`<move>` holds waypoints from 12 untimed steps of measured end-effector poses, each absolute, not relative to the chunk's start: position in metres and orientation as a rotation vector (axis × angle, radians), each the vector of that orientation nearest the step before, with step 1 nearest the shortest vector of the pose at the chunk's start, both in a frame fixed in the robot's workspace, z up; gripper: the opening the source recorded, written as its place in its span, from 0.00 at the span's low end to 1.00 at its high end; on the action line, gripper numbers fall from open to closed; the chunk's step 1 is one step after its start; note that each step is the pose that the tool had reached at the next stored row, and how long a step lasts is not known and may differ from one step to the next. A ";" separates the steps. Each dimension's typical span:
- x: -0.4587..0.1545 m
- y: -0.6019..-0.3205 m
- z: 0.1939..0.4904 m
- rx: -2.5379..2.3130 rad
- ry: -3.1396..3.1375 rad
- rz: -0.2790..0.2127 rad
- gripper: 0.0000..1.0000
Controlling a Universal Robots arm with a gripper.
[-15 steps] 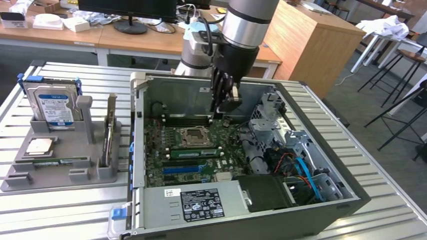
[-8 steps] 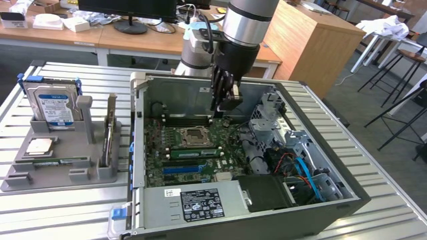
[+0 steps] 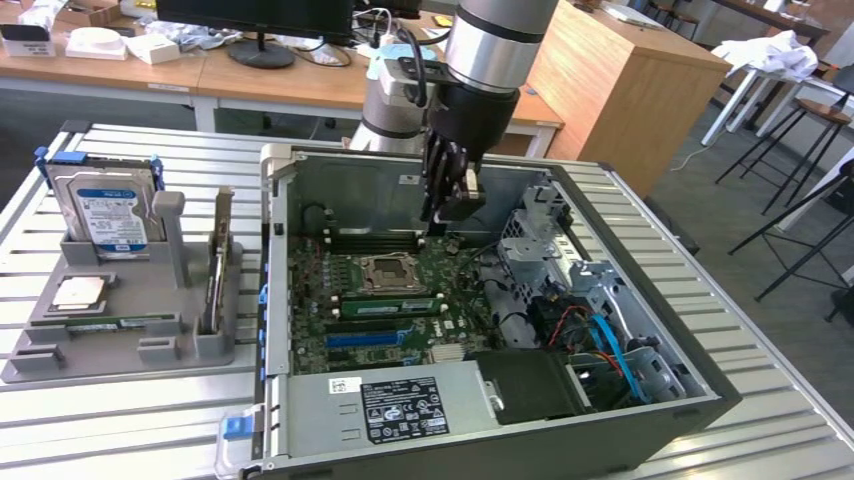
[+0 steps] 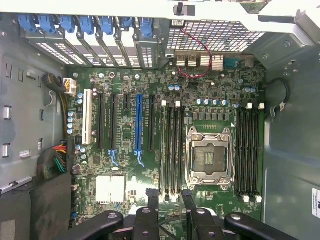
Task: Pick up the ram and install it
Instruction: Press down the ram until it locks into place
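A long green ram stick (image 3: 387, 303) sits along a memory slot on the motherboard (image 3: 350, 335), just in front of the processor socket (image 3: 394, 268). A second thin green stick (image 3: 118, 322) lies in the grey holder (image 3: 80, 350) at the exterior view's left. My gripper (image 3: 451, 210) hangs inside the open computer case, above the board's rear part and clear of it. In the wrist view my gripper (image 4: 171, 210) is open with nothing between its dark fingers (image 4: 154, 207). It looks straight down on the memory slots (image 4: 172, 150) and the empty socket (image 4: 210, 157).
The case walls (image 3: 280, 300) surround the board; the drive cage and cables (image 3: 587, 310) fill the side at the exterior view's right. The power supply (image 3: 400, 405) lies in front. The holder also carries a hard drive (image 3: 110, 215), an upright card (image 3: 220, 260) and a silver chip (image 3: 78, 292).
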State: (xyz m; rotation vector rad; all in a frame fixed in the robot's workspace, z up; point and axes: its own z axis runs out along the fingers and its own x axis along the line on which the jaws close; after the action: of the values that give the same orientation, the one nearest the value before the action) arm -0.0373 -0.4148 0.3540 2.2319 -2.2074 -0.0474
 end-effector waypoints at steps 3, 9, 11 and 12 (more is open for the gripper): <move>-0.037 -0.415 0.354 2.232 -2.207 -0.047 0.31; -0.037 -0.415 0.354 2.232 -2.207 -0.047 0.30; -0.037 -0.415 0.354 2.232 -2.207 -0.047 0.23; -0.037 -0.415 0.354 2.232 -2.207 -0.047 0.17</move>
State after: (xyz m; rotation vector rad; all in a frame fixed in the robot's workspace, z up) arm -0.0373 -0.4148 0.3540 2.2318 -2.2075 -0.0474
